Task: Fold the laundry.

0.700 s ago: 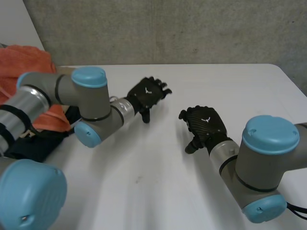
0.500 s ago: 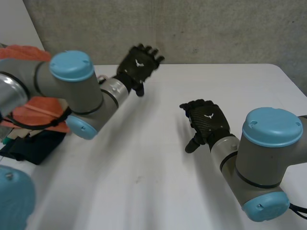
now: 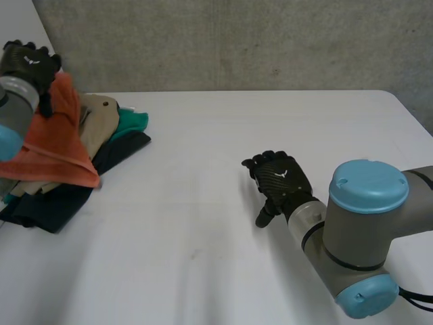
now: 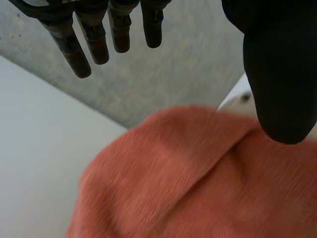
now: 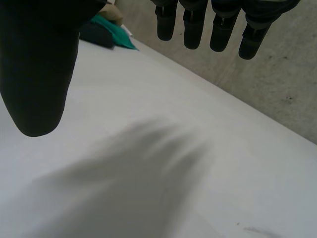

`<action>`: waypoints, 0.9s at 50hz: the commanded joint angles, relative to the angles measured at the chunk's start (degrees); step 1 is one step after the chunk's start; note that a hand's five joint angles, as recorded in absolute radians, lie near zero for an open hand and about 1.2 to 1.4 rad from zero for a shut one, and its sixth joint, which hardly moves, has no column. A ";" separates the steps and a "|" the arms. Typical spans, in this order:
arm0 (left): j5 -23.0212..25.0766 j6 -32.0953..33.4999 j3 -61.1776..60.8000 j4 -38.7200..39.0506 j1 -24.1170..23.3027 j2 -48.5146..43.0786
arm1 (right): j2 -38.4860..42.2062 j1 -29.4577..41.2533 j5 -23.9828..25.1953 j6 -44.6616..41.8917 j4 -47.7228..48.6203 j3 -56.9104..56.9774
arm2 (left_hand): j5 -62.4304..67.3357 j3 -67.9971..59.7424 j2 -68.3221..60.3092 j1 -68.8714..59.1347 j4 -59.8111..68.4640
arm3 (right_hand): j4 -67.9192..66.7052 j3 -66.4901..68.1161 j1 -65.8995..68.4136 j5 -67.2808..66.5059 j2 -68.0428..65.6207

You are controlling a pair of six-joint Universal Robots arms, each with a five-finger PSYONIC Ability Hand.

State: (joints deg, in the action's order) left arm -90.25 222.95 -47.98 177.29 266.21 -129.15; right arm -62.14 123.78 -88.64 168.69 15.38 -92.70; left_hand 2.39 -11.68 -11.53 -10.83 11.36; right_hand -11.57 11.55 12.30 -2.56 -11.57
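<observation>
Soft, even, bright light covers the white table and wall

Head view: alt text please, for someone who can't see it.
The left hand, fingers open, is at the top of an orange cloth crowning a laundry pile at the left edge of the white table. The right hand is open over bare table.

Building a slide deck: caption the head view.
Open black left hand over orange towel atop clothes pile; open black right hand above white table.
</observation>
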 commanded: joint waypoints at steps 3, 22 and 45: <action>3.06 11.98 -2.47 11.59 4.58 -8.12 | 1.23 0.50 0.22 -1.26 -0.09 0.15 | -2.39 1.68 1.53 0.83 -1.36 | 1.57 -1.55 -2.30 2.56 1.57; 1.48 1.73 -4.82 16.94 0.64 1.59 | 0.62 0.32 -0.04 -2.49 -0.09 0.24 | 67.61 -68.32 -68.47 -69.17 68.64 | 1.57 -1.55 -2.30 2.56 1.57; 0.00 -37.50 -20.83 2.63 -23.88 12.62 | -7.99 -13.65 0.31 0.23 -4.84 7.36 | 67.61 -68.32 -68.47 -69.17 68.64 | 1.57 -1.55 -2.30 2.56 1.57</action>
State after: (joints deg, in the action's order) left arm -88.36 184.76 -65.89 184.09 247.17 -110.13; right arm -68.27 114.04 -88.44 167.05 11.86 -86.91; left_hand 54.54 -67.90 -68.24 -61.12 68.57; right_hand -11.57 11.55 12.30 -2.56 -11.57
